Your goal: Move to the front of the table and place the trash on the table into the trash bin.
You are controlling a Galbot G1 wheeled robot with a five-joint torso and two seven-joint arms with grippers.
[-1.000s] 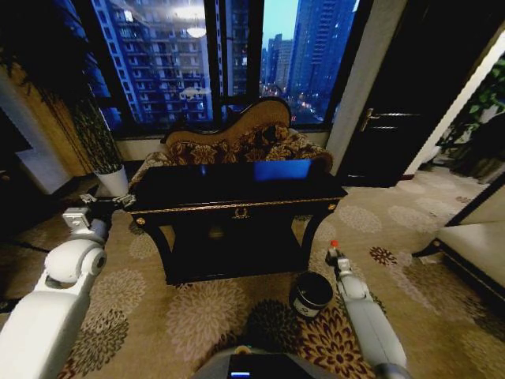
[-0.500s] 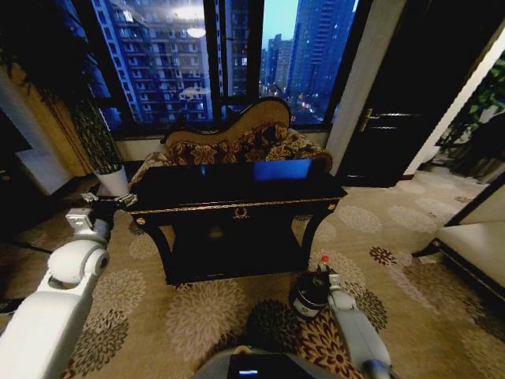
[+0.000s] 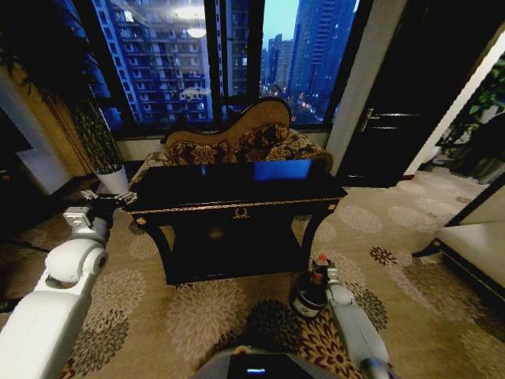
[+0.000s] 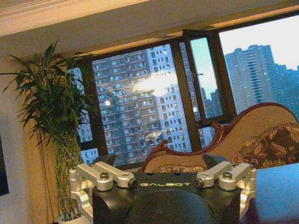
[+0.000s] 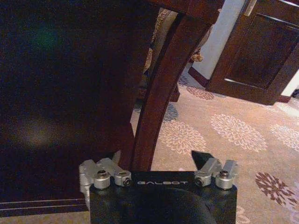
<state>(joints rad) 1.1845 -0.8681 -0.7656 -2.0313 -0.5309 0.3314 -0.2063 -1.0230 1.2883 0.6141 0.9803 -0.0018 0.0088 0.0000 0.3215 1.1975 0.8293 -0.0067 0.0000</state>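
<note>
The black table (image 3: 237, 207) with gold trim stands straight ahead. On the carpet by its front right leg sits the small dark trash bin (image 3: 303, 305). A clear bottle (image 3: 318, 268) with a red cap, the trash, stands tilted over the bin's mouth, its lower end at the rim. My right gripper (image 3: 326, 274) is right beside the bottle. In the right wrist view this gripper (image 5: 159, 158) is open with nothing between its fingers, facing the table's leg (image 5: 159, 84). My left gripper (image 3: 106, 200) hangs open by the table's left end, as the left wrist view (image 4: 160, 161) also shows.
A patterned curved-back sofa (image 3: 237, 142) stands behind the table under the window. A white plant pot (image 3: 113, 180) sits at the back left, a dark door (image 3: 394, 142) at the back right, and pale furniture (image 3: 473, 245) at the right edge. Flowered carpet lies around the bin.
My right arm has swung left, carrying the bottle from beside the bin to over its mouth. The left arm has hardly moved.
</note>
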